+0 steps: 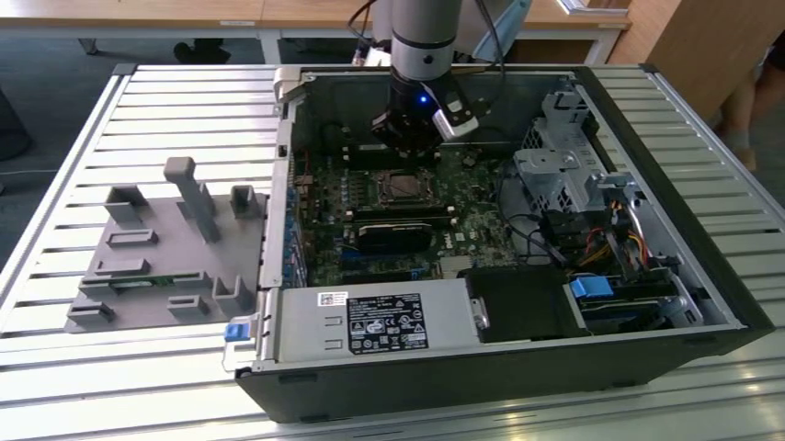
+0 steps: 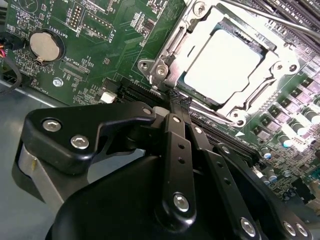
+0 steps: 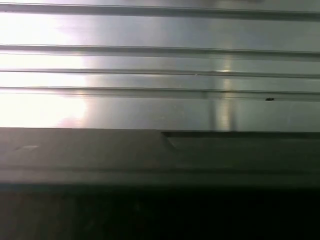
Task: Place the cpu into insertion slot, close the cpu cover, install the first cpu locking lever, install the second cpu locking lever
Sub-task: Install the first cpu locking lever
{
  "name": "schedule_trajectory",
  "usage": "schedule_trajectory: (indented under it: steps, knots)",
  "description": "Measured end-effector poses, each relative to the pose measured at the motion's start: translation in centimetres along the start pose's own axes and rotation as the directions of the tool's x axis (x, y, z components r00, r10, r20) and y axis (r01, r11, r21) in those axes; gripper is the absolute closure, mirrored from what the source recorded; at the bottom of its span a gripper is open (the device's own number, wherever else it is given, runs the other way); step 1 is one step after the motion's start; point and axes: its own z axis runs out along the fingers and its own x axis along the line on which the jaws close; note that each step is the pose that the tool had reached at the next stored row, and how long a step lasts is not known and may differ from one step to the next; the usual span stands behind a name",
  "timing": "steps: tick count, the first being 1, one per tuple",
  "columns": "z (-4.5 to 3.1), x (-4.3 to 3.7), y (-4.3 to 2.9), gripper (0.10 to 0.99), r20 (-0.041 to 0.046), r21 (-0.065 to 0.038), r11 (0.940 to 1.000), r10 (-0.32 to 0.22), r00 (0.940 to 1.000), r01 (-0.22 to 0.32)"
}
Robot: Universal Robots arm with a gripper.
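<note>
- Your cpu [image 2: 223, 66] sits seated in the insertion slot [image 2: 197, 45], cpu cover [image 2: 280, 62] down, so its top shows through the frame
- Gripper [image 2: 176, 102] fingers together, tips at the cover's 7 o'clock corner, apparently working a locking lever [image 2: 272, 19]

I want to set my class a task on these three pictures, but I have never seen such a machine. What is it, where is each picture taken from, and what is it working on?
A robot arm reaches into an open computer case on a slatted metal table. The exterior view looks on from outside. The second wrist view rides on the arm: its black pincer sits beside the insertion slot, where the cpu lies under the closed cpu cover. It holds nothing that I can see. The first wrist view faces metal slats.
</note>
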Motion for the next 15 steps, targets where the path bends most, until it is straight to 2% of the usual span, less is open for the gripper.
schedule_trajectory:
  steps: [4, 15]
  knots:
    - [0.08, -0.02, 0.05, 0.980, 0.0000, 0.004, 1.0000, 0.000, 1.0000, 0.000]
    - [-0.20, -0.03, 0.07, 0.980, 0.0004, 0.006, 1.0000, 0.000, 1.0000, 0.000]
